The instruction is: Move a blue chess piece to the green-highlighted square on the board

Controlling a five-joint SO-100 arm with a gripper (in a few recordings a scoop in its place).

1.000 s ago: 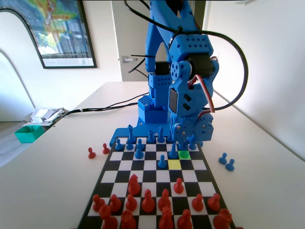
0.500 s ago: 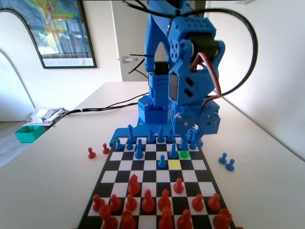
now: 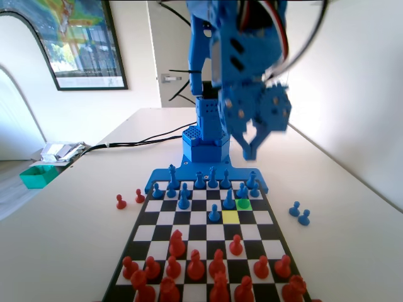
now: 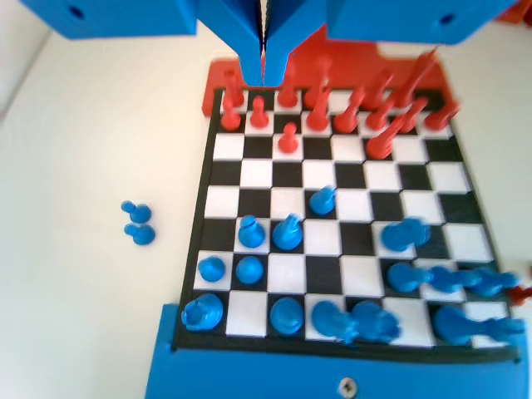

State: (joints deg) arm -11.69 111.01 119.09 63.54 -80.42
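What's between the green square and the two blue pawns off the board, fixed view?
Fixed view: one empty square of the board, its black rim, then bare table. No piece stands between the green-highlighted square and the two blue pawns.

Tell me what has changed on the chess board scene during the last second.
The blue two-finger gripper rose from low over the green-highlighted square to well above the black-and-white checkered board, its jaws closed and carrying nothing. The blue pawns and red pawns stayed in place; the green square holds a blue piece.
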